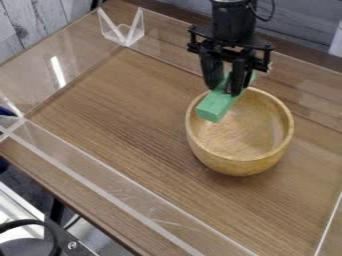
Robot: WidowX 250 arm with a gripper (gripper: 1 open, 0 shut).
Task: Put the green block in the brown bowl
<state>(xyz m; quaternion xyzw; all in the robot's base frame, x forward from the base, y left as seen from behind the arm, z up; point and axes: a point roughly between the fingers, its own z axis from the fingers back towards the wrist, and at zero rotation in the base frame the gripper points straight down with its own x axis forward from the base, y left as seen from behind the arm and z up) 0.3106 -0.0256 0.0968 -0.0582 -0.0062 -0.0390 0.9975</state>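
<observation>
The green block (217, 104) hangs from my gripper (227, 85), whose two black fingers are shut on its upper end. It is a bright green bar, tilted slightly, hovering over the far-left rim of the brown bowl (262, 155). The bowl is a round light-wood bowl with a thick rim, standing on the wooden table at the right. My gripper points straight down, above the bowl's left edge. The inside of the bowl shows nothing in it.
Clear acrylic walls (80, 150) fence the wooden tabletop on all sides. A small clear plastic piece (122, 25) stands at the back left corner. A pale wall edge runs along the far right (327, 65).
</observation>
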